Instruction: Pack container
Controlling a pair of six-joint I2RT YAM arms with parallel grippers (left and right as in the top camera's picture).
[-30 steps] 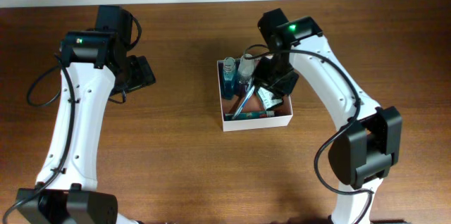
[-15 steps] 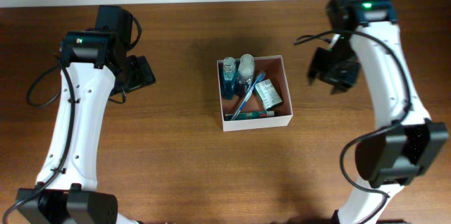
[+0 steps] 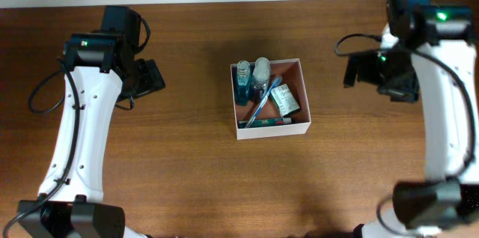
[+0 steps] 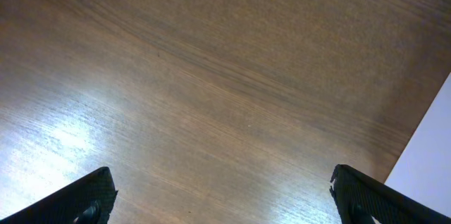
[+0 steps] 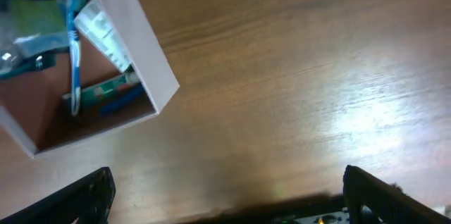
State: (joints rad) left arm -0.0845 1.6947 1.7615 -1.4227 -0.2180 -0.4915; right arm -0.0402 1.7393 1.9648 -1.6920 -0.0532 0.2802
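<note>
Overhead, the brown wooden desk [image 3: 187, 178] fills the view, with a pale strip along its far edge. The left arm [image 3: 78, 133] rises along the desk's left side and the right arm [image 3: 449, 126] along its right side, both white with black joints.

The container [image 3: 273, 128] sits about midway between the side edges and somewhat toward the far edge, nothing lying between it and either arm. Inside it a blue bottle [image 3: 242, 81] and a clear bottle [image 3: 261, 73] stand against the far wall. A blue toothbrush [image 3: 263, 102] lies slantwise, a green-and-white box [image 3: 285, 100] is beside it, and a thin tube [image 3: 266, 121] lies along the near wall.

The left gripper [image 3: 148, 77] hangs well to the container's left, fingers spread wide and released over bare wood. The right gripper [image 3: 368, 69] is well to the container's right, also spread and holding nothing; its wrist view catches one container corner at the upper left.
</note>
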